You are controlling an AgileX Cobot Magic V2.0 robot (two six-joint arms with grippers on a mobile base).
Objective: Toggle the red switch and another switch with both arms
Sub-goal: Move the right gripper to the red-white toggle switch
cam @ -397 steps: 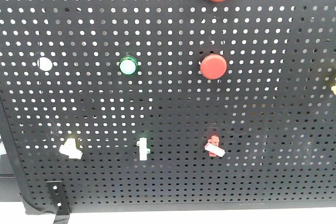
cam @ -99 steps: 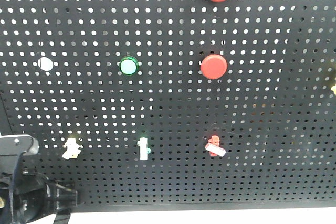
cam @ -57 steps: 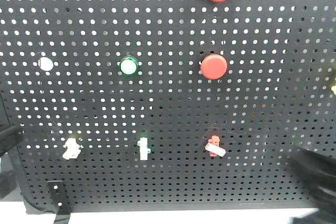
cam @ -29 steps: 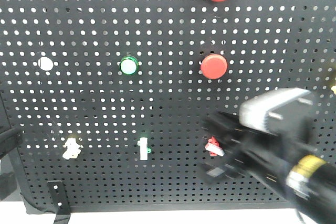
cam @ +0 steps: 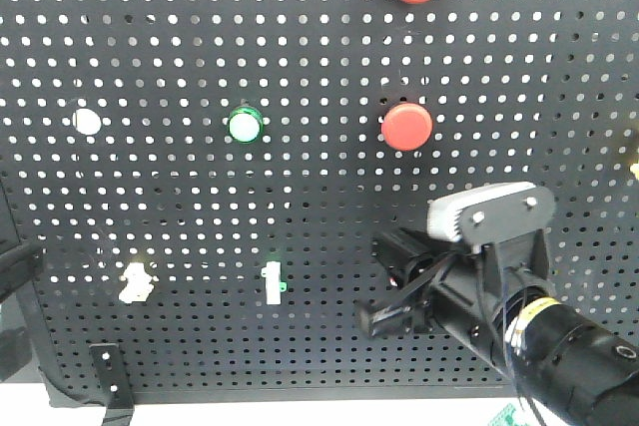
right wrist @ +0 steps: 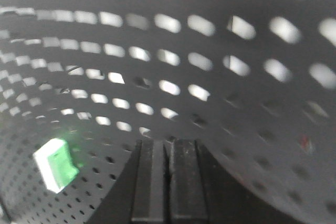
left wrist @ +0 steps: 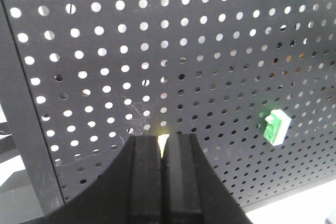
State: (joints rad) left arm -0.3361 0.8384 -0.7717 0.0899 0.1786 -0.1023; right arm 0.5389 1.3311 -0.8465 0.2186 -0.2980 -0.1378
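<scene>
we see left gripper (left wrist: 163,145) jaws almost closed, pale yellow switch (cam: 134,283) showing through slit; right gripper (right wrist: 168,148) jaws closed, empty, close against pegboard (cam: 300,47).

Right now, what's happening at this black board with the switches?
A robot is working the small toggles on a pegboard. The right claw, shut, is up against the board below the red buttons; the red switch is out of sight, likely behind it. The left claw, also shut, points at the yellow switch without touching it. The green switch sits untouched between.
</scene>
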